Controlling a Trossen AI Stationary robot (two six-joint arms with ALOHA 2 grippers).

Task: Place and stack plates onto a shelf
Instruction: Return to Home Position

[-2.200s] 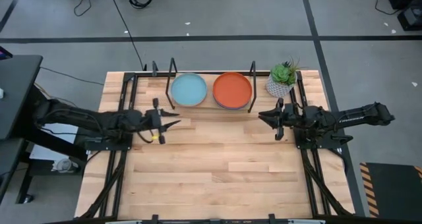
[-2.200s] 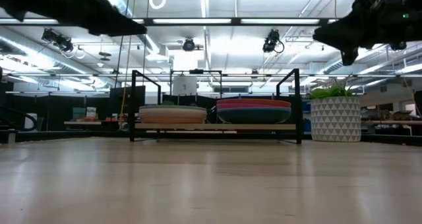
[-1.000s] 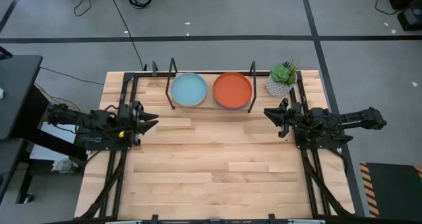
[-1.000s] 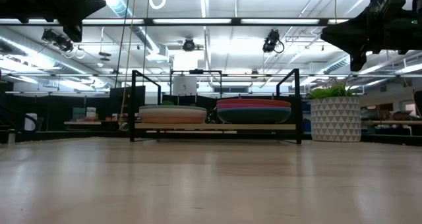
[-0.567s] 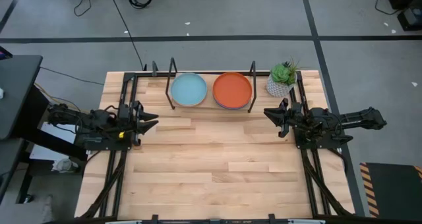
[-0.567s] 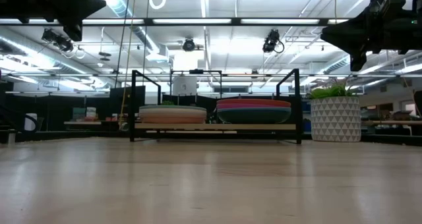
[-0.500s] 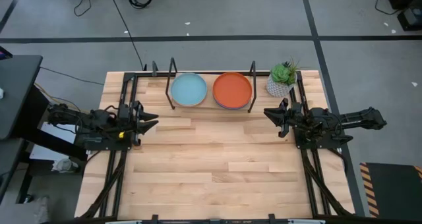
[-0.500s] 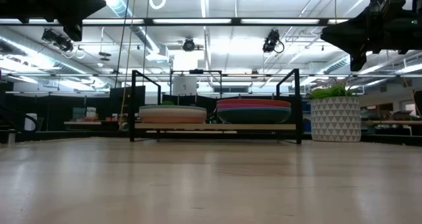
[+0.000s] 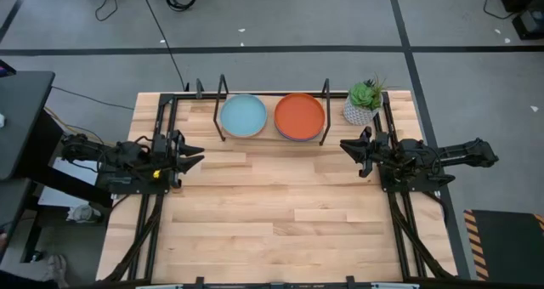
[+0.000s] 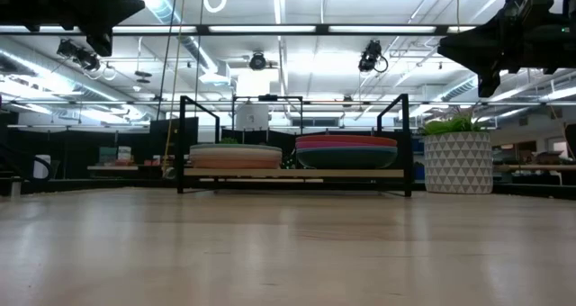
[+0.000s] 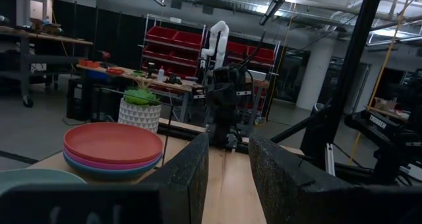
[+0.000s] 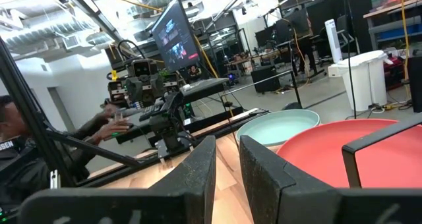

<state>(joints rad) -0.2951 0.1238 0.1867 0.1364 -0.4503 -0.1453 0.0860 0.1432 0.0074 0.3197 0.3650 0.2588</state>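
The shelf (image 10: 292, 173) stands along the table's far edge. It carries two stacks of plates. The left stack has a light blue plate (image 9: 243, 116) on top. The right stack has an orange plate (image 9: 300, 116) on top, with pink, blue and teal rims under it (image 11: 112, 163). My left gripper (image 9: 200, 156) hovers at the table's left edge, open a little and empty (image 11: 227, 145). My right gripper (image 9: 343, 147) hovers at the right edge, near the orange stack, open by a narrow gap and empty (image 12: 227, 145). Both are well above the tabletop.
A potted green plant (image 9: 364, 102) in a white patterned pot stands at the far right corner beside the shelf. The shelf's black hoop uprights (image 9: 223, 98) rise at each end. A person (image 12: 13, 151) is beyond the table's left edge. The slatted tabletop (image 9: 280, 212) spreads between the arms.
Since the earliest frames my left gripper has drawn back toward the table's left edge, and my right gripper a little toward the right edge. Over the last second both arms and both plate stacks have kept still.
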